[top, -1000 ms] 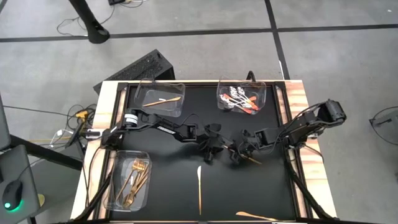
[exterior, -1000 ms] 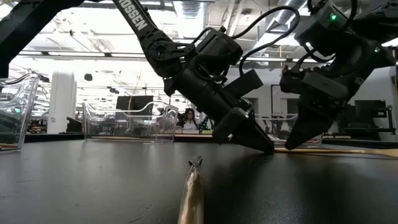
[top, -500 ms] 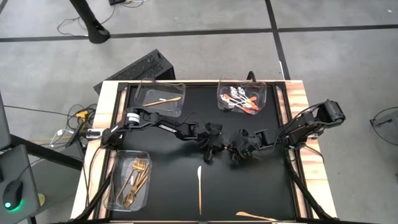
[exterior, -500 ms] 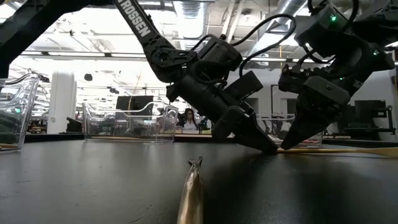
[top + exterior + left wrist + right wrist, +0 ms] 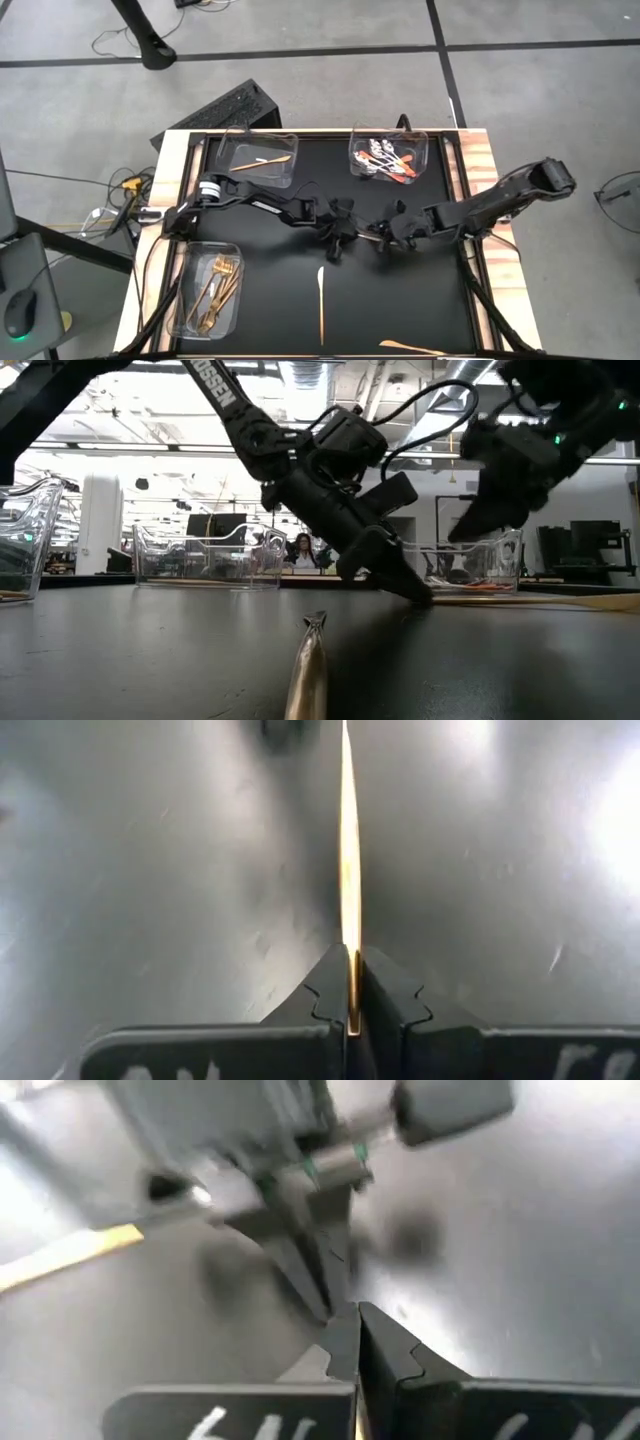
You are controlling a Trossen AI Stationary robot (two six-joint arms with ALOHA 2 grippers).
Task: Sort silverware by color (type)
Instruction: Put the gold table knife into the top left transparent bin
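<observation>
The table [image 5: 300,200] had a black top edged in pale striped wood. Gold forks [image 5: 215,285] lay in the clear tray [image 5: 185,300] at eight o'clock, and a gold knife [image 5: 264,161] in the clear tray [image 5: 235,150] at eleven. Silver spoons with orange-red handles [image 5: 388,160] filled the clear tray [image 5: 425,150] at one o'clock. A slim gold knife [image 5: 320,300] lay at six o'clock, another gold one [image 5: 410,347] at five. The left gripper [image 5: 350,1005] was black, clamping a bright gold blade [image 5: 348,870]. The right gripper [image 5: 352,1350] was black too, with white lettering. The floor [image 5: 520,90] was mottled grey with dark lines.

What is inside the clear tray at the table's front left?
The clear tray holds a heap of gold forks, tines toward the far side. They overlap, so their count and anything beneath them cannot be made out.
</observation>
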